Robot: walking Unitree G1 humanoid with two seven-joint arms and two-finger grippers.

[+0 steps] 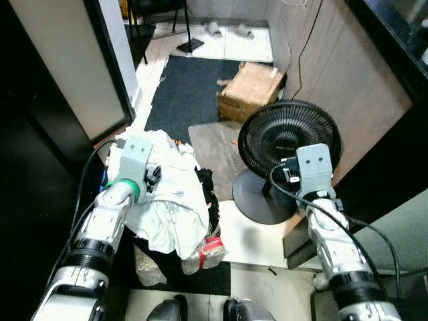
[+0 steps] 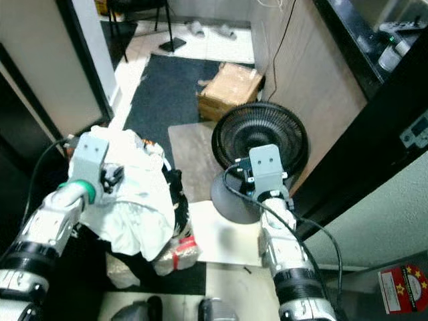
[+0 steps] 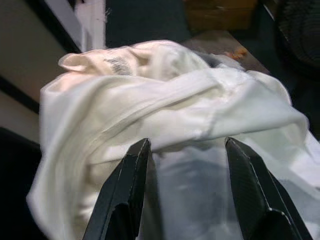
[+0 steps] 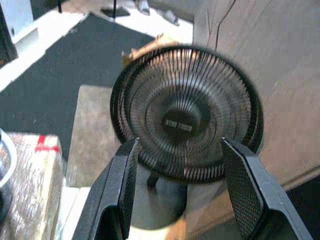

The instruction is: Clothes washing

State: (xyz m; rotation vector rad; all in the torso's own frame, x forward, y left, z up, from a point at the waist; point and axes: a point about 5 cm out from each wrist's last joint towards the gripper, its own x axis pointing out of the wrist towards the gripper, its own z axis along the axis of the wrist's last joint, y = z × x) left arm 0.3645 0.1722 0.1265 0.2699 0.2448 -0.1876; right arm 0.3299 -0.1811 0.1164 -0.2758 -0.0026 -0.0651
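Laundry basket (image 1: 208, 200): mostly buried under the white clothes (image 1: 170, 200) — only a dark rim shows.
Fan (image 4: 186, 112): blurred grille — label unreadable.

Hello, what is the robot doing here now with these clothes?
The left end effector is open over a heap of white cloth piled on the floor, not yet gripping it. The right end effector, also open, points at a round black floor fan beside a wooden wall.

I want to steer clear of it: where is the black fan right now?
The black fan stands on the floor on the robot's right, just ahead of the right end effector, beside the wooden panel and just this side of the cardboard box.
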